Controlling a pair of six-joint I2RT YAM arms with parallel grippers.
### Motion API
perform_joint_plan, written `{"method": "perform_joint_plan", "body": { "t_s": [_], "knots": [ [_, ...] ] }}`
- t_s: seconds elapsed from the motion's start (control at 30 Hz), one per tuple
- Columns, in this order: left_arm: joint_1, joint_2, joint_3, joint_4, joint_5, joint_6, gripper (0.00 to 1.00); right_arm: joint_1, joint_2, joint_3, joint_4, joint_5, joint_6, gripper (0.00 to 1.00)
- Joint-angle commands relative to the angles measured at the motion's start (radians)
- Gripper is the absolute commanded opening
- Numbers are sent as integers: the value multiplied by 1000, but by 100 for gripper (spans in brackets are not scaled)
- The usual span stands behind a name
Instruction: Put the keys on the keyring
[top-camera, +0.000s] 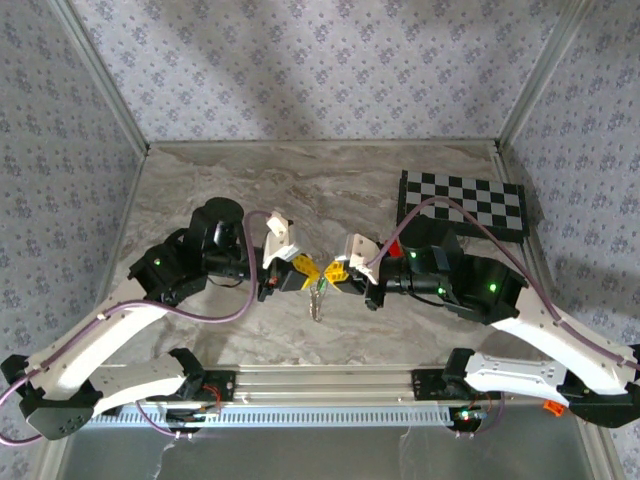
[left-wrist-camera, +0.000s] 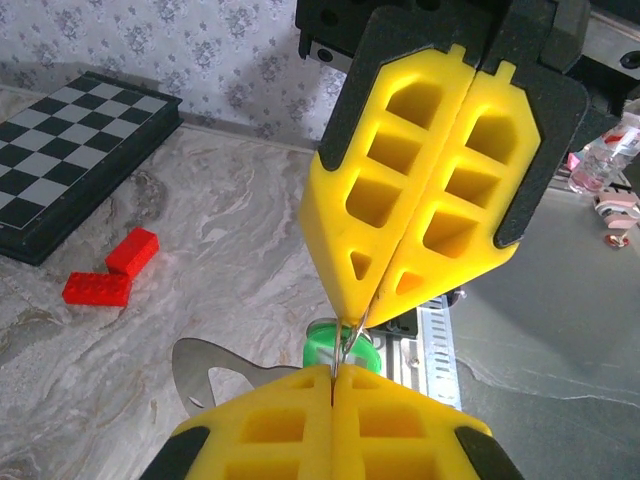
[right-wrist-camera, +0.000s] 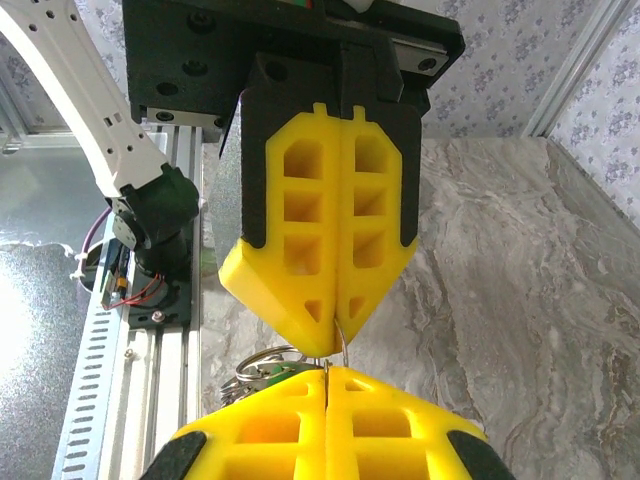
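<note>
Marble table (top-camera: 300, 190), keyring (top-camera: 318, 300) vertical, downward

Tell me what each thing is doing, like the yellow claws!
Left yellow-fingered gripper: shut on the keyring.
Right yellow-fingered gripper: shut on the same keyring.
Thin silvery wire keyring: pinched between both grippers.
Tiny green plastic key: by the tips, not gripped.
Two red plastic bricks: lying flat.
Black-and-white chessboard: folded shut.

Visible between the two pincers — green key (left-wrist-camera: 322, 346), keyring (right-wrist-camera: 343, 342) too.
</note>
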Motion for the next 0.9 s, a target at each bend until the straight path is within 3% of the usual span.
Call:
{"method": "perform_joint_plan", "body": {
  "t_s": [0.0, 0.4, 0.87],
  "knots": [
    [-9, 7, 49, 56, 21, -6, 0, 21, 7, 20, -5, -29, -29, 0],
    [-8, 2, 47, 84, 32, -36, 0, 32, -15, 0, -4, -6, -66, 0],
    [-8, -65, -50, 241, -19, -132, 0, 46, -47, -21, 9, 24, -76, 0]
  ]
}}
